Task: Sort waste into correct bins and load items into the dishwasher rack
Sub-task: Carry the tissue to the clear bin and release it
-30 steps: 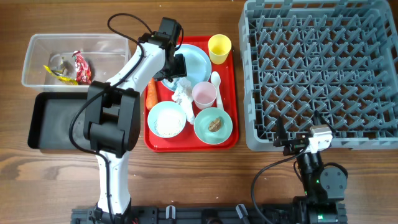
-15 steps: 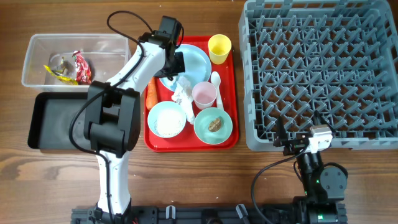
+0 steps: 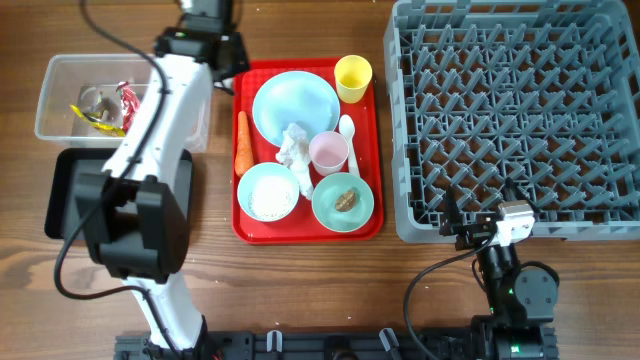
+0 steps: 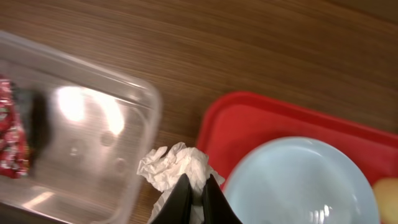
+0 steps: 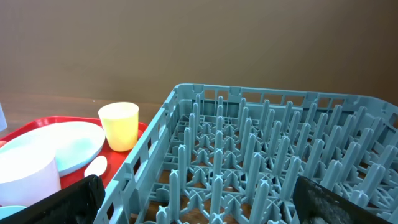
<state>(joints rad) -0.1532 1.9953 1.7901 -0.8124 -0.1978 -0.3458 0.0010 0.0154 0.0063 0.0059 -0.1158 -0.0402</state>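
My left gripper (image 4: 198, 180) is shut on a crumpled white tissue (image 4: 176, 165), held between the clear tub (image 4: 93, 124) and the red tray's (image 4: 249, 118) far left corner. From overhead the left gripper (image 3: 222, 70) sits by the tub (image 3: 60, 70), which holds red and yellow wrappers (image 3: 125, 108). More tissue (image 3: 293, 150), a carrot (image 3: 243, 142), the plate (image 3: 295, 105), a rice bowl (image 3: 268, 192) and a bowl with a brown lump (image 3: 343, 200) lie on the tray. My right gripper (image 5: 205, 205) stands open at the rack's (image 5: 267, 143) near edge.
A black tray (image 3: 70, 195) lies in front of the clear tub. The yellow cup (image 3: 353, 77), pink cup (image 3: 328, 152) and white spoon (image 3: 347, 130) stand on the red tray (image 3: 375, 150). The grey rack (image 3: 515, 120) fills the right side.
The left gripper closed on a tissue over the plate, then swung back and left toward the clear tub with it. The right arm has not moved.
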